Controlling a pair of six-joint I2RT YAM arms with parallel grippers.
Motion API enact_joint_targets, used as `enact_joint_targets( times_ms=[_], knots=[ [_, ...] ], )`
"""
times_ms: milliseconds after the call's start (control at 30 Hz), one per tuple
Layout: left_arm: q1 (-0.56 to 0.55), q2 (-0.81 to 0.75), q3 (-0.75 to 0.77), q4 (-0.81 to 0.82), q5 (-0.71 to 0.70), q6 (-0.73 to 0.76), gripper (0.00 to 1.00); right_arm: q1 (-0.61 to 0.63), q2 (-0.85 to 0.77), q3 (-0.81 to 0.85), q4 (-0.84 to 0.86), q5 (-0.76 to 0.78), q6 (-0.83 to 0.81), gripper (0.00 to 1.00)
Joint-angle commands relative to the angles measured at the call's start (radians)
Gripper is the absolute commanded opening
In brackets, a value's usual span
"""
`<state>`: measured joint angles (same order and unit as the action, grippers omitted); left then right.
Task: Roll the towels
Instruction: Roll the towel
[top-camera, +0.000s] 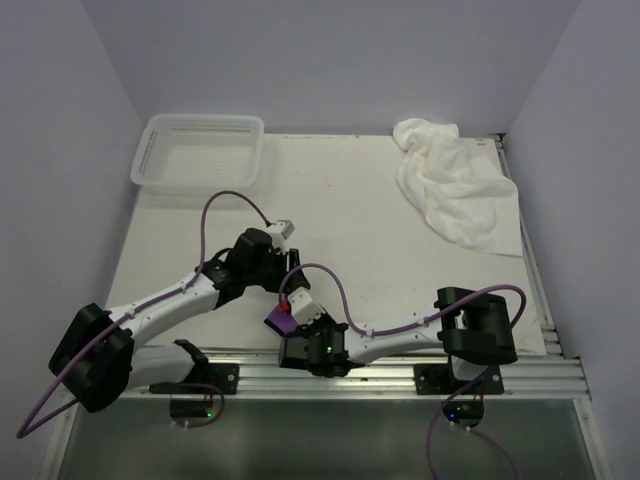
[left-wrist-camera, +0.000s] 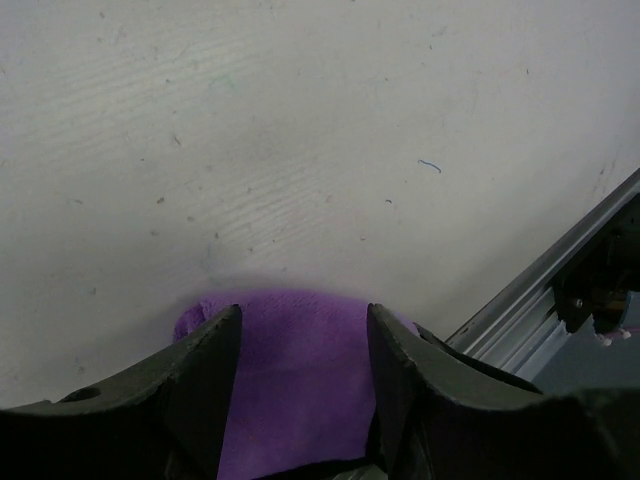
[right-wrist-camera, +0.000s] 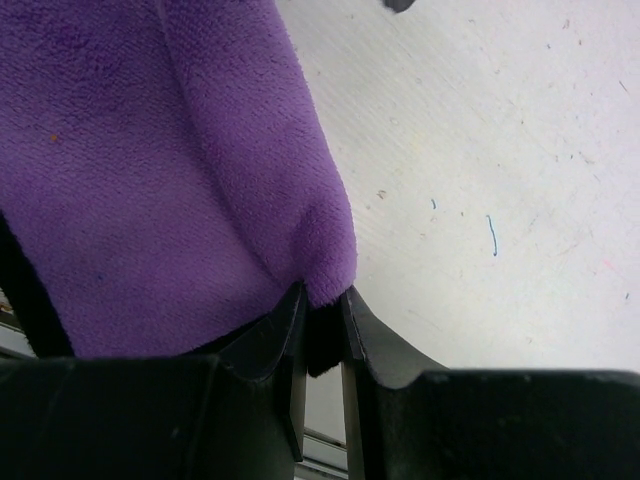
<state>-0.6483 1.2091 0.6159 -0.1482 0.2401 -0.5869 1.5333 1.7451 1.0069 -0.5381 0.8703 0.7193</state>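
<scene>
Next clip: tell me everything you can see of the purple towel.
The purple towel is a small, plush, fleece-like cloth with dark trim along one edge. It looks bunched into a compact bundle, with a soft crease running down it. It sits by the near edge of the table, between the two arms. The right gripper pinches one rounded corner. The left gripper has its fingers apart, with cloth between and beneath them; whether they press on it is unclear.

Setting: robotics lab, enclosed test cell. Left arm (top-camera: 165, 300) and right arm (top-camera: 395, 335) are sitting bolted to an aluminium rail (top-camera: 545, 375) along the near edge of a white table (top-camera: 350, 190). Plain pale walls (top-camera: 330, 60) are closing in three sides. Purple cables (top-camera: 232, 193) are looping off both arms.
</scene>
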Motion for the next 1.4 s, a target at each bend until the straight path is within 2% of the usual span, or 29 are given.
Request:
enact_joint_targets(
  times_ms=[0, 333, 633, 733, 1000, 1267, 1367],
  knots=[
    [0.007, -0.022, -0.024, -0.057, 0.051, -0.034, 0.57, 0.004, -0.053, -0.011, 0.039, 0.042, 0.002, 0.0],
    [-0.007, 0.016, 0.041, -0.155, 0.019, -0.015, 0.56, 0.004, -0.064, -0.022, 0.061, 0.033, 0.008, 0.0],
    [-0.024, 0.127, 0.047, -0.218, -0.148, 0.019, 0.51, 0.005, -0.068, -0.031, 0.102, 0.024, 0.011, 0.0],
    [-0.025, 0.132, 0.042, -0.214, -0.22, 0.007, 0.5, 0.005, -0.061, -0.031, 0.122, 0.015, 0.008, 0.0],
    [-0.03, 0.168, 0.005, -0.12, -0.236, -0.027, 0.5, 0.011, -0.061, -0.037, 0.145, -0.01, 0.017, 0.0],
    [-0.037, 0.135, -0.035, -0.042, -0.236, -0.111, 0.55, 0.014, -0.05, -0.025, 0.133, -0.004, 0.04, 0.0],
    [-0.048, 0.148, -0.019, -0.079, -0.301, -0.123, 0.61, 0.014, -0.041, -0.013, 0.11, 0.01, 0.065, 0.0]
  ],
)
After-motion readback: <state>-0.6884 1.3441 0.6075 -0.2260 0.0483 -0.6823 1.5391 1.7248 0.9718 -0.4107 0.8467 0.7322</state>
